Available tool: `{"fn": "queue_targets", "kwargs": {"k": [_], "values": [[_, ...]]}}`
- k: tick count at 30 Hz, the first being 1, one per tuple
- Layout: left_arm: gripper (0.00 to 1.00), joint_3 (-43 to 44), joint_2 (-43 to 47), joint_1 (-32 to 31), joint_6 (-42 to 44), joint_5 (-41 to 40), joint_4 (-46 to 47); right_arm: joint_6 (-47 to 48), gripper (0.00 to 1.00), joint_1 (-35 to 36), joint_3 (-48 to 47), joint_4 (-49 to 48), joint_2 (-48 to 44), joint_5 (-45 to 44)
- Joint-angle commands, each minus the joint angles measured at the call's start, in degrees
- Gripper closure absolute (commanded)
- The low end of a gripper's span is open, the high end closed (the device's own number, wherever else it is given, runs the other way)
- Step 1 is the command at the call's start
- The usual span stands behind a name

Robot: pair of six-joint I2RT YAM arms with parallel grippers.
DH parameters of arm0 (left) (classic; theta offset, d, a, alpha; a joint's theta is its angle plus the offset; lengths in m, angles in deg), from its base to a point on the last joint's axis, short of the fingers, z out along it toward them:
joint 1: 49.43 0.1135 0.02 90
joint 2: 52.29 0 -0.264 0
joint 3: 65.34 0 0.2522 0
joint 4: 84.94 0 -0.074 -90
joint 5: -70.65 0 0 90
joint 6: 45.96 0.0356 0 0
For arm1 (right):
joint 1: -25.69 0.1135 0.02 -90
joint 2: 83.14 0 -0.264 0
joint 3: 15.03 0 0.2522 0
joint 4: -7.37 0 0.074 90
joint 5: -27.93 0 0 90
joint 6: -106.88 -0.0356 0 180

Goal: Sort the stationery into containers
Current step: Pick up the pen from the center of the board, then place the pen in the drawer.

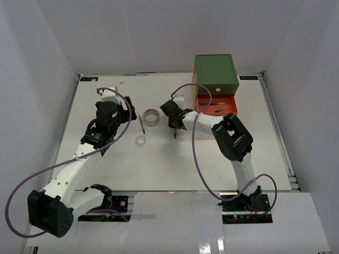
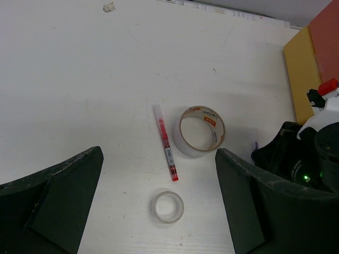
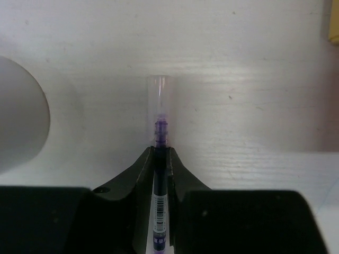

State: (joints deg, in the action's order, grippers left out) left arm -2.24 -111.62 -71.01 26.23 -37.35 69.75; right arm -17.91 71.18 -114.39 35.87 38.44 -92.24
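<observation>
Your drawer unit stands well beyond the right fingertips. Its orange drawer is open under the green drawer, most likely so that a pen can drop straight in.

Your right gripper has its fingers clamped on the purple pen. It grips the barrel low, so the clear end pokes out past the tips over the table. That hold looks meant for carrying it to the drawer. I cannot tell whether the pen touches the table.

Your left gripper has its fingers spread wide and holds nothing. I judge it hangs there to keep the loose items in sight.

- **Grey tape roll**: lies flat ahead of the gap between those fingers, with orange print inside.
- **Whitish tape roll**: lies between the fingers.
- **Red pen**: lies just beside the grey roll, toward the left finger.

The purple pen is thin and clear-walled. It shows purple ink and carries a white barcode label between the pads.
</observation>
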Motion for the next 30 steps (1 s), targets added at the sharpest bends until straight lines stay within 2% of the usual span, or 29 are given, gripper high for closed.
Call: {"fn": "queue_targets", "kwargs": {"k": [1, 6, 11, 22, 30], "values": [[0.02, -0.12, 1.06, 0.23, 0.58, -0.19, 0.57, 1.91, 0.85, 0.21, 3.15, -1.81, -5.46, 0.99], [0.02, -0.12, 0.8, 0.23, 0.58, -0.19, 0.56, 4.38, 0.92, 0.29, 8.25, -4.98, -13.9, 3.01], [0.02, -0.12, 0.53, 0.23, 0.58, -0.19, 0.57, 3.42, 0.92, -0.4, 12.38, -6.66, -24.96, 1.7], [0.02, -0.21, 0.36, 0.23, 0.58, -0.02, 0.48, -5.98, 0.92, -13.75, 22.48, -10.79, -42.9, 4.51], [0.02, -0.12, 0.09, 0.23, 0.49, 0.25, 0.39, -14.25, 0.89, -22.55, 28.65, -16.13, -46.7, 4.42]]}}
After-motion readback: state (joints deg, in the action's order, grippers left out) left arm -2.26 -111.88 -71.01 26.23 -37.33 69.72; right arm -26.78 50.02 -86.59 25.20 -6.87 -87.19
